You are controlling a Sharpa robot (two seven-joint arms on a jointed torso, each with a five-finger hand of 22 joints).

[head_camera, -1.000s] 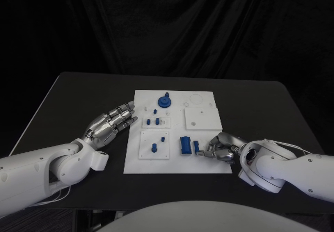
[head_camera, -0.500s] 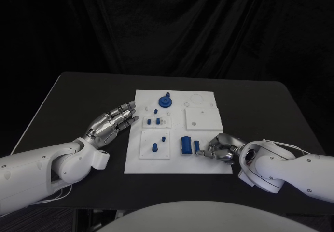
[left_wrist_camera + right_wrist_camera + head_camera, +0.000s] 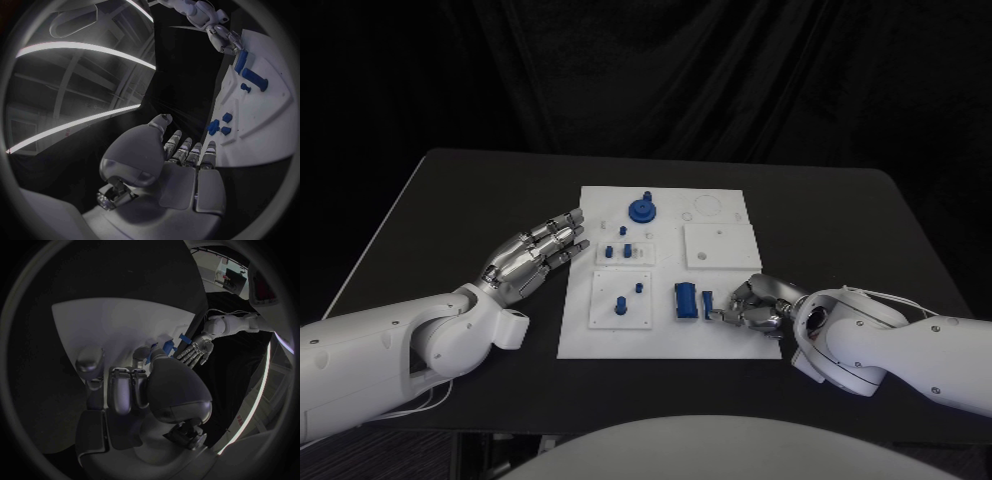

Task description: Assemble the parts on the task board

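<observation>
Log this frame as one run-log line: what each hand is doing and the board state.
left hand: open, at task board left edge | right hand: fingers at small blue part, hold unclear | blue block: lying on board

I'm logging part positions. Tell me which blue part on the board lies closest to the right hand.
The small blue piece at the right hand's fingertips, just right of the larger blue block. The other blue parts sit farther left or up the task board.

The flat white rectangular task board (image 3: 721,342) lay in the middle of the black table, carrying smaller raised white plates. A round blue knobbed part (image 3: 642,208) stood near its far edge, small blue pegs (image 3: 623,247) at mid-board, and a blue block (image 3: 685,300) lay near its front.
</observation>
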